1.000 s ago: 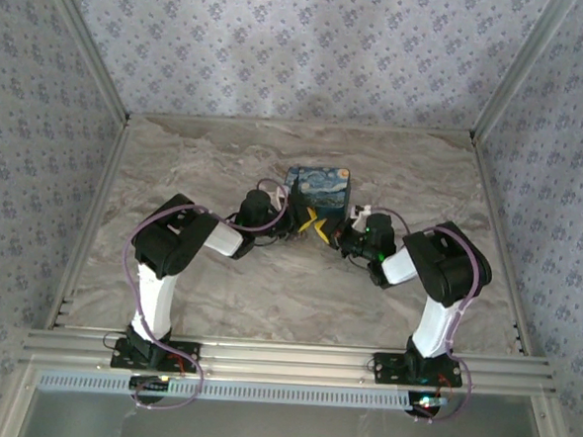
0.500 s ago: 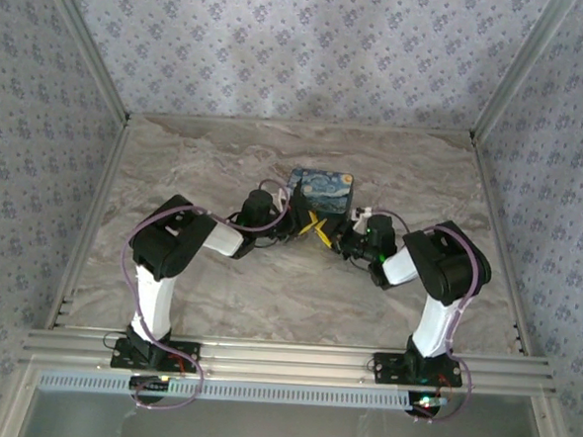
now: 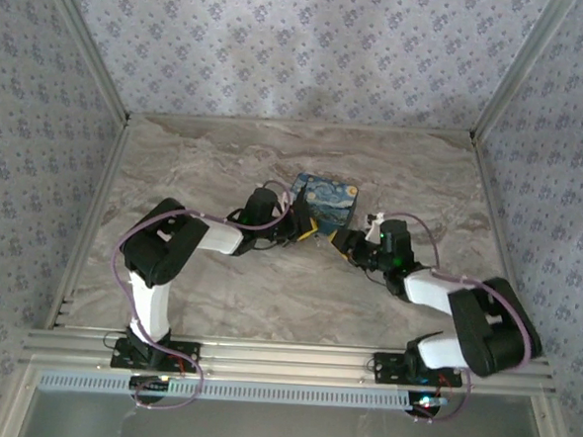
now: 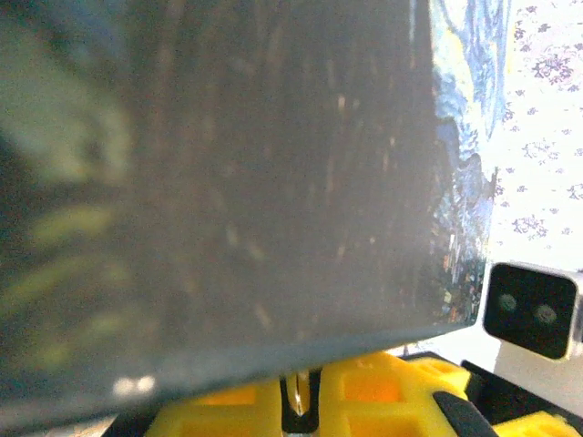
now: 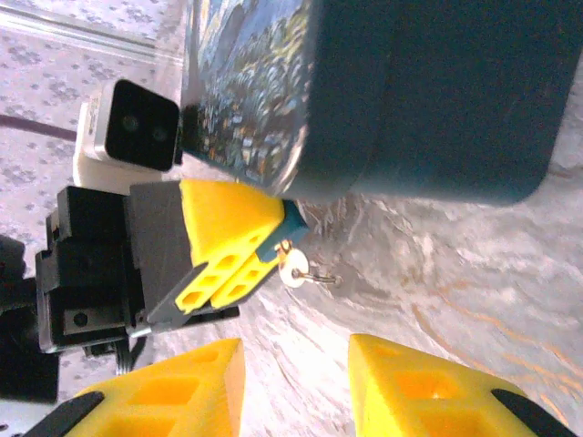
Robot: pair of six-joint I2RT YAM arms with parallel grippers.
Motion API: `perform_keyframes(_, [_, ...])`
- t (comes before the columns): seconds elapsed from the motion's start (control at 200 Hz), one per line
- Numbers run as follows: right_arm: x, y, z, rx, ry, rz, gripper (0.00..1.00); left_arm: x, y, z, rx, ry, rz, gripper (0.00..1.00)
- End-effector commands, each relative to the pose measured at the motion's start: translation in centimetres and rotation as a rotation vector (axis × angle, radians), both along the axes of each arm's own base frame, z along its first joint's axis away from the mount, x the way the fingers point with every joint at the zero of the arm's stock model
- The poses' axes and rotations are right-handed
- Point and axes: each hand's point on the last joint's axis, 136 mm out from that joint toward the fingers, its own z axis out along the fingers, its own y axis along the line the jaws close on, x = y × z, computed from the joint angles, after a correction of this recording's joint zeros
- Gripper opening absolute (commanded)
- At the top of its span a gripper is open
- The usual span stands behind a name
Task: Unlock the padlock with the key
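Left tool [image 5: 271, 235] — pinching padlock [image 5: 292, 266].

This is a robotics lab test cell rather than a lived-in room. A left arm [image 3: 160, 260] and a right arm [image 3: 473, 329] are bolted to aluminium rails [image 3: 283, 357] along the near edge of a marble-patterned table [image 3: 287, 297]. Flat panels [image 3: 302, 41] papered in one repeating floral print box the table in on three sides, held by metal corner posts [image 3: 87, 43], and a slotted cable duct [image 3: 261, 390] runs below the arm bases.
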Motion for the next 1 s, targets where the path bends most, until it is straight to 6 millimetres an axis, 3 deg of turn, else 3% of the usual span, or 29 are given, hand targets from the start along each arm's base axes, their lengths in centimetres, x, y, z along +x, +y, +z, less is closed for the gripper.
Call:
perform_keyframes(0.0, [-1.2,-1.4,-1.1,-0.23,0.009,0.034,0.37,-0.7,-0.4,0.9,0.035,0.003,-0.02,0.0])
perform_keyframes(0.175, [-1.2,-0.9,0.0,-0.368,-0.051,0.082,0.36,-0.8,-0.8,1.4,0.045,0.022,-0.023,0.01])
perform_keyframes(0.5, [-1.1,0.4,0.1,-0.627,-0.184,0.185,0.36,-1.2,-1.0,2.2,0.059,0.054,-0.049,0.02])
perform_keyframes(0.71, [0.1,2.2,0.4,-0.694,-0.248,0.234,0.42,-1.2,-1.2,2.7,0.052,0.054,-0.06,0.02])
perform_keyframes(0.994, [1.7,3.4,-0.4,-0.742,-0.272,0.27,0.43,-1.2,-1.4,3.0,0.037,0.059,-0.068,0.02])
